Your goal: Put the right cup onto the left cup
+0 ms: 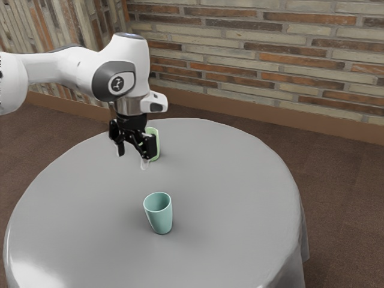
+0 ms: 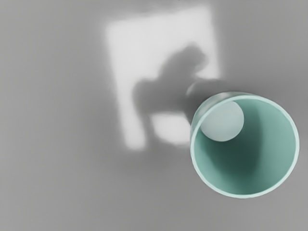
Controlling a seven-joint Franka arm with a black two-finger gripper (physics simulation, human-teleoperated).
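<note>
In the exterior view my gripper (image 1: 132, 157) hangs above the far half of the table, pointing down, its fingers apart and nothing between them. A light green cup (image 1: 155, 145) stands just behind it, partly hidden by the gripper. The teal cup (image 1: 161, 218) is upright nearer the camera, its mouth up, apart from both the gripper and the green cup. Looking down from my hand, the wrist view shows into the teal cup (image 2: 276, 144), whose round rim and pale bottom are visible.
Both cups stand on a round table with a grey cloth (image 1: 231, 180). A bright patch of light with a dark shadow across it lies on the tabletop (image 2: 62, 115) beside the teal cup. A brick wall (image 1: 270, 57) rises behind the table.
</note>
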